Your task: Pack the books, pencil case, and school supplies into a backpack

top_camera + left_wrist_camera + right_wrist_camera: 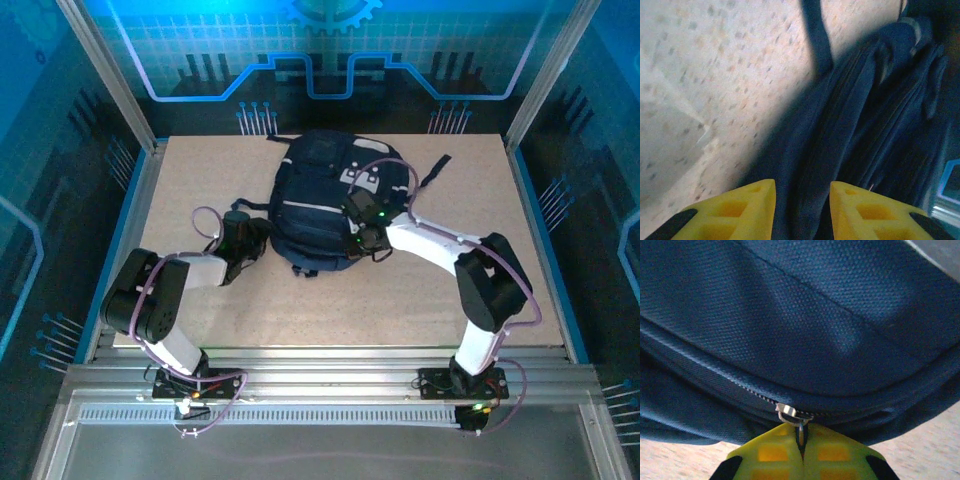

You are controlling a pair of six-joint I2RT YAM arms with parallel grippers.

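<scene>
The navy backpack lies flat in the middle of the table. My right gripper is at its near right edge, and in the right wrist view its yellow fingertips are shut on the metal zipper pull hanging from the silver slider. My left gripper is at the backpack's left side. Its jaws stand partly closed with a fold of navy backpack fabric between them. The books, the pencil case and the school supplies are hidden.
The speckled tabletop reaches to metal frame posts left and right. A dark strap trails off the backpack's right side, and another strap lies on the board beyond my left fingers. The aluminium rail runs along the near edge.
</scene>
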